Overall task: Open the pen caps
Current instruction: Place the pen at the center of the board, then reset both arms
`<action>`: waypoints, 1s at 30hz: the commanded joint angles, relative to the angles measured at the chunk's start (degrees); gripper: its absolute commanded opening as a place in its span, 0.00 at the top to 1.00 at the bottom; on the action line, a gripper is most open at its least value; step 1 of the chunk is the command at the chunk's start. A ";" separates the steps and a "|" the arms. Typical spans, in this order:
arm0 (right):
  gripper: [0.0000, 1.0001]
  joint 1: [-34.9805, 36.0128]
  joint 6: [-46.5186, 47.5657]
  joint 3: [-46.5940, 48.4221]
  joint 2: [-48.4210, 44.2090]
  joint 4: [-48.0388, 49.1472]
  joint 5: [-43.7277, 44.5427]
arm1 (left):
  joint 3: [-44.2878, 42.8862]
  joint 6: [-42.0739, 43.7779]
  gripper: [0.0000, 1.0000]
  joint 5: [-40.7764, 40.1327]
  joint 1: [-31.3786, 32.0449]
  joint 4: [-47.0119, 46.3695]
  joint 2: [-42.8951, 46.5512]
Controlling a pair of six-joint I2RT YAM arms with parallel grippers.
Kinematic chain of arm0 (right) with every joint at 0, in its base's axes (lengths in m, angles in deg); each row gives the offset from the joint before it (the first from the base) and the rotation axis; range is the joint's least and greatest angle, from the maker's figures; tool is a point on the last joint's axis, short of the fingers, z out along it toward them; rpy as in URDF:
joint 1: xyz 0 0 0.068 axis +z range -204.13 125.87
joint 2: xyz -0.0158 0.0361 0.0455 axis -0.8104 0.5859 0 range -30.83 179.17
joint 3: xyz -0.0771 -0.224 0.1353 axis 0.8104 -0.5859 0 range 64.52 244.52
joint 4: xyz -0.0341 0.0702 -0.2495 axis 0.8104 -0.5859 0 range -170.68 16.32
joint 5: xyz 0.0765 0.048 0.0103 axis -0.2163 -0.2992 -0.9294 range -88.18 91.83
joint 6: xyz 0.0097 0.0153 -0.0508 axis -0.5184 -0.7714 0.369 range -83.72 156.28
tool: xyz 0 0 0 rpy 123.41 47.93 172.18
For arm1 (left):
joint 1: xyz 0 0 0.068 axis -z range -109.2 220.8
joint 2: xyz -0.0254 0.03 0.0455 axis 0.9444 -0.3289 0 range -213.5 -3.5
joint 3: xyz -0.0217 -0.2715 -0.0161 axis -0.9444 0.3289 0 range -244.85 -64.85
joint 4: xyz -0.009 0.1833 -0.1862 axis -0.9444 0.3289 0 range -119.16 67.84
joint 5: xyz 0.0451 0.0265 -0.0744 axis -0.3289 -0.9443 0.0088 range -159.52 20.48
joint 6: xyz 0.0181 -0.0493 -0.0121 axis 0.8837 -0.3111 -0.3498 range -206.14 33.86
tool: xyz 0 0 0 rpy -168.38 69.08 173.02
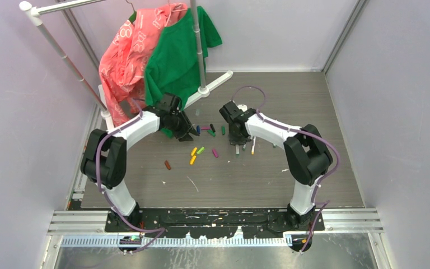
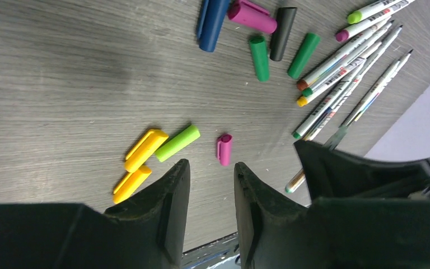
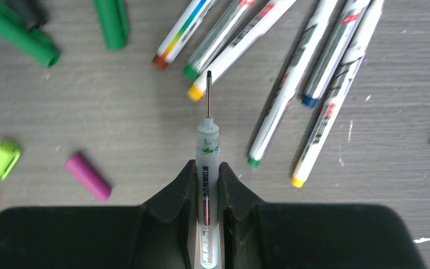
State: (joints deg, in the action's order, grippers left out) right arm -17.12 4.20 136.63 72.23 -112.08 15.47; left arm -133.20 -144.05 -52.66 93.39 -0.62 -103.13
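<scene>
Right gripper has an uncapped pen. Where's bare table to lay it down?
Free: the near strip of table between the brown cap and the arm bases; also the far right corner beyond the right gripper. Crowded: caps and pens between it and the left gripper.

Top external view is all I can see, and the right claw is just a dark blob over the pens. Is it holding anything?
Observer: Yes. The right wrist view shows the right gripper shut on a pen. Its cap is off and the thin bare tip points forward.
Operator: And the left claw, is it carrying a cap?
Observer: No. In the left wrist view the left gripper is open with nothing between its fingers. A magenta cap lies loose just ahead of them.
</scene>
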 commanded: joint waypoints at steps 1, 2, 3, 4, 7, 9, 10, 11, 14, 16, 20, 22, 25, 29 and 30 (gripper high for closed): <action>0.95 -1.86 -2.59 4.63 3.02 1.18 5.19 | -1.65 2.54 0.64 -2.91 -0.25 2.45 4.14; 0.94 -2.03 -2.63 5.21 4.00 1.07 6.02 | -1.67 2.93 0.64 -3.34 -0.26 2.85 4.60; 0.92 -2.29 -2.64 5.67 4.84 1.00 6.33 | -1.77 3.08 0.64 -3.81 -0.25 3.30 5.20; 0.89 -2.57 -2.78 6.27 5.71 0.78 6.54 | -1.78 3.29 0.64 -4.38 -0.26 3.75 5.75; 0.78 -3.01 -2.91 7.48 7.59 0.31 7.84 | -1.19 3.27 0.64 -5.35 -0.36 3.92 7.44; 0.68 -3.29 -3.09 7.87 8.09 0.30 8.03 | -0.93 3.24 0.64 -5.71 -0.31 4.02 8.48; 0.62 -3.40 -3.08 8.13 8.11 0.25 8.06 | -0.84 3.47 0.64 -6.06 -0.35 4.18 8.93; 0.58 -3.36 -2.94 8.32 7.88 0.25 8.06 | -0.77 3.62 0.64 -6.56 -0.35 4.37 9.51; 0.45 -3.38 -2.33 9.05 6.07 0.16 8.06 | -0.63 4.62 0.63 -8.31 -0.31 5.16 10.96; 0.43 -3.37 -1.89 10.38 4.40 -0.75 8.31 | -0.57 5.32 0.61 -9.90 -0.35 6.10 12.08; 0.16 -3.27 -0.59 11.25 -0.53 -2.05 8.53 | -0.21 7.19 0.54 -14.03 -0.35 8.98 15.65; 0.00 -3.33 0.19 10.44 -3.81 -1.35 8.33 | 0.48 8.51 0.52 -17.23 -0.37 9.86 19.15; 0.00 -3.30 0.35 8.24 -9.00 -0.33 9.79 | 1.87 10.55 0.47 -23.71 -0.36 10.94 24.36; 0.00 -3.31 0.27 3.77 -15.67 0.86 13.62 | 5.72 13.03 0.45 -32.04 -0.33 10.13 32.03; 0.00 -3.27 0.18 2.41 -17.26 1.20 14.68 | 7.12 13.50 0.45 -33.89 -0.35 9.50 33.75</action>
State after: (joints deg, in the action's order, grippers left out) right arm -20.24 4.22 142.77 61.22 -112.38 24.44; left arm -129.55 -134.49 -75.26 93.28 9.34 -76.05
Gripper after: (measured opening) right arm 0.996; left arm 0.551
